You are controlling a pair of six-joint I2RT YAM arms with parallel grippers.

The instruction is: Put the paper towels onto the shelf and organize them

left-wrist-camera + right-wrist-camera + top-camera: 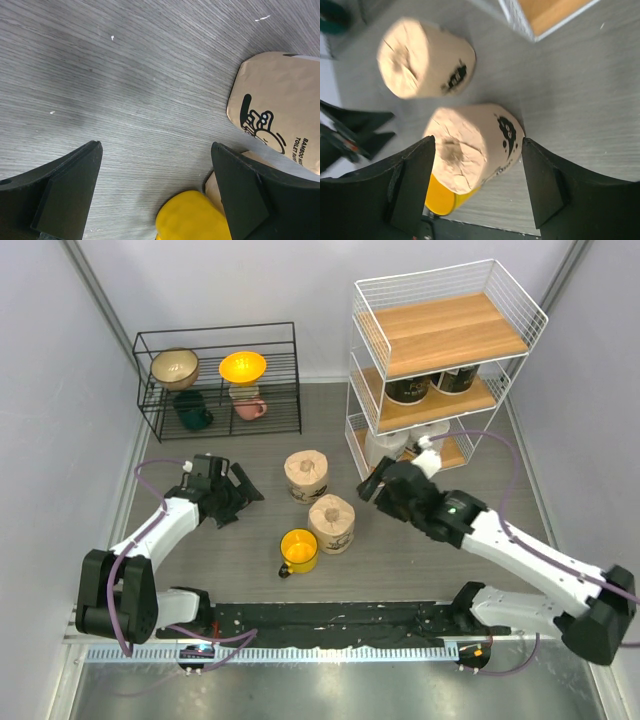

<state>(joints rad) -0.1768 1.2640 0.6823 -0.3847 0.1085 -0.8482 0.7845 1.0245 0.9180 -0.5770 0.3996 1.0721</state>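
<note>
Grey wood-grain table point(400, 560), and at its middle two tan paper towels point(331, 523) on end, cores vertical, crinkled wrap with black cartoon print: near roll point(470, 150), far roll point(306, 474), both left of shelf point(440, 335), yellow mug point(298, 550) just beside near roll. Near roll close by, left and nearward of right gripper point(476, 141), jaws wide and empty, aimed down at it; farther from left gripper point(155, 146), also spread wide, holding nothing.

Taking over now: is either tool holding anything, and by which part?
Nothing is held. Left tool open, empty; right tool open, nearer tan roll ahead, untouched.
</note>
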